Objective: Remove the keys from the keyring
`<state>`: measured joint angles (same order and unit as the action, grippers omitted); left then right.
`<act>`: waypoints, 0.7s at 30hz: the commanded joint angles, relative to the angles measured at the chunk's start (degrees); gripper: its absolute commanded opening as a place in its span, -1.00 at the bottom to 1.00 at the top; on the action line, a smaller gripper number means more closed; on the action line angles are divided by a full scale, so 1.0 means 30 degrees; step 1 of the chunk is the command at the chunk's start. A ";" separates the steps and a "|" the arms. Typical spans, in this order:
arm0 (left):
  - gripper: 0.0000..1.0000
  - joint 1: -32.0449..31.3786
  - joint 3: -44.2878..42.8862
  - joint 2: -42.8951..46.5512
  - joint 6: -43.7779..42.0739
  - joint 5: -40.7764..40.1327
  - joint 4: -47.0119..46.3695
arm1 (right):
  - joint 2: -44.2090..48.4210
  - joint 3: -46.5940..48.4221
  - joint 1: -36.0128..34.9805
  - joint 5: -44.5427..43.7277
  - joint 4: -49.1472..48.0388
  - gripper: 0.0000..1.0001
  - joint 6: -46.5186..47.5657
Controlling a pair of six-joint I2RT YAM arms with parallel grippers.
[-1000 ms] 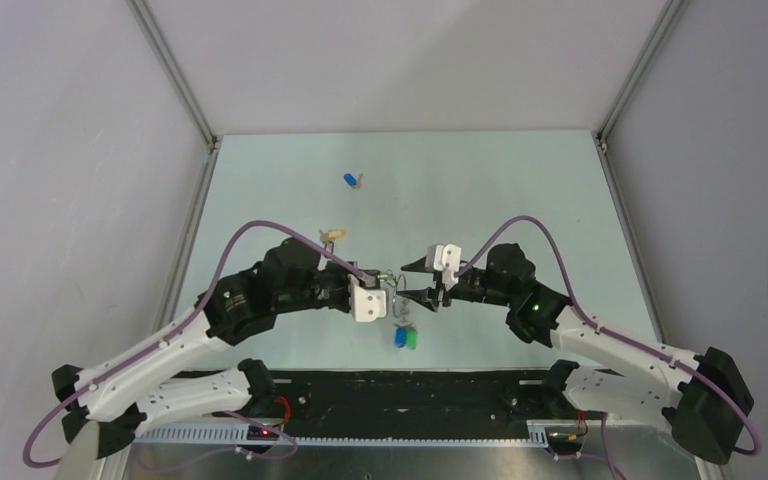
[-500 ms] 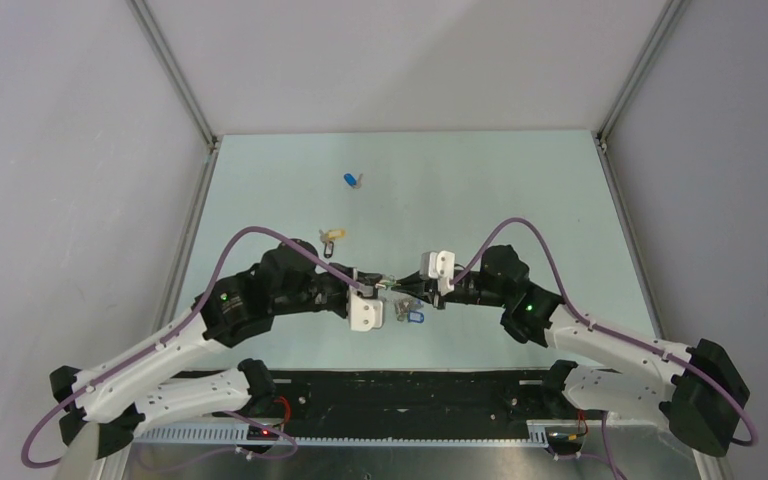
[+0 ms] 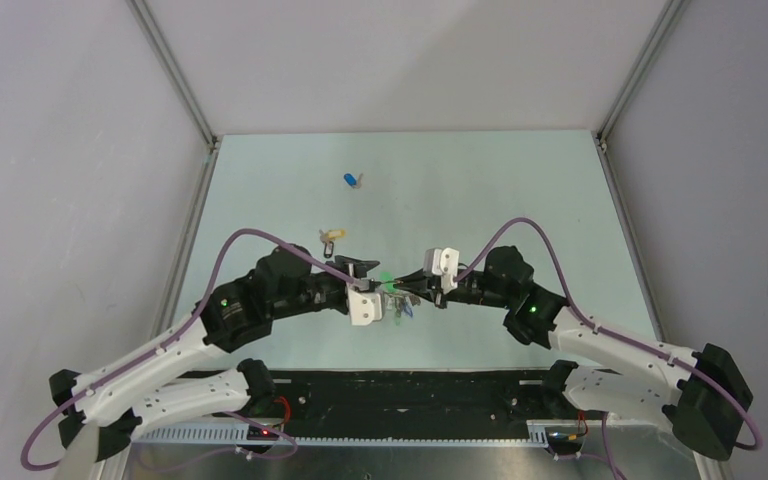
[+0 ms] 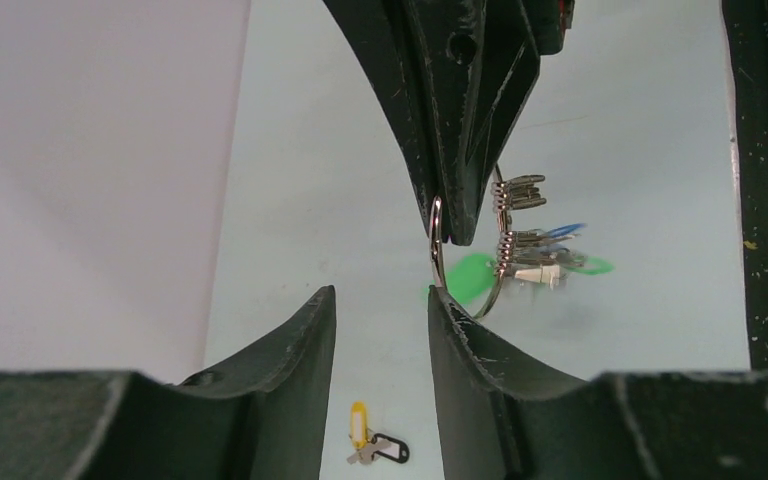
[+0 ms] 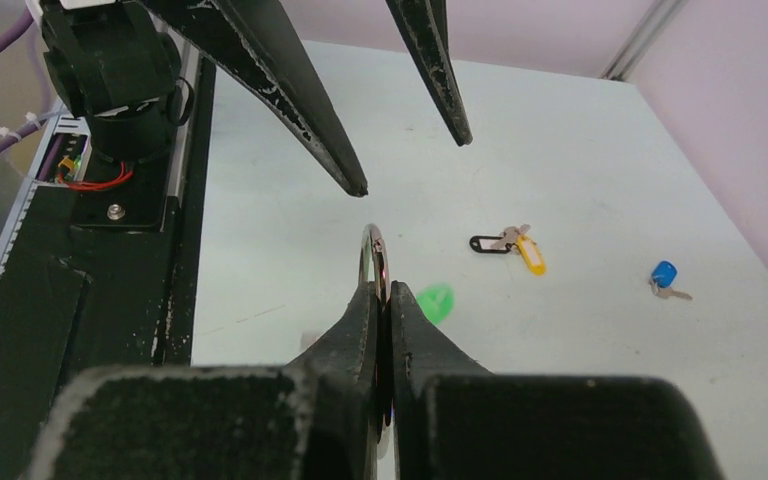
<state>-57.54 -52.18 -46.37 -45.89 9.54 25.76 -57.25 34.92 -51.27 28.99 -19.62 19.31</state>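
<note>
My right gripper (image 5: 382,292) is shut on the thin silver keyring (image 5: 375,255), holding it edge-up above the table. From the left wrist view the same ring (image 4: 437,240) sits in the right gripper's black tips, and several keys (image 4: 540,255) with blurred green and blue heads dangle from it. My left gripper (image 4: 380,300) stands open just in front of the ring, with nothing between its fingers (image 4: 460,340); one tip is right beside the ring's lower edge. From above, both grippers (image 3: 365,280) (image 3: 412,290) meet mid-table over the key bunch (image 3: 400,308).
A loose blue-headed key (image 3: 351,180) lies farther back on the table. A yellow-and-black tagged piece (image 3: 331,236) lies left of the grippers. Black rail (image 5: 110,300) runs along the near edge; grey walls enclose the table.
The right gripper has closed on the keyring. The left gripper, shut on it before, has opened and let go. The key bunch has swung and now hangs blurred.
</note>
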 commanded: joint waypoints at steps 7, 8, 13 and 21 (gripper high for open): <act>-0.14 -0.0105 0.0668 0.0180 0.3156 -0.1437 -0.1872 | 0.1420 0.0226 -0.0080 -0.2447 -0.1500 -1.00 -0.1279; -0.14 -0.0100 0.0842 0.0187 0.3911 -0.1723 -0.2249 | 0.1507 0.0226 -0.0080 -0.2570 -0.1477 -1.00 -0.1317; -0.05 -0.0055 0.2386 0.0714 0.6530 -0.4086 -0.4667 | 0.2289 0.0226 -0.0028 -0.3041 -0.1409 -1.00 -0.1354; 0.00 0.0584 0.6366 0.1594 0.9114 -0.3013 -1.0234 | 0.3230 0.0226 0.0001 -0.3484 -0.1437 -1.00 -0.1386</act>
<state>-56.84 -36.60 -42.48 -24.27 -1.15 7.38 -49.58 34.94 -51.27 20.29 -19.70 16.05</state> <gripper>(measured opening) 0.505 0.034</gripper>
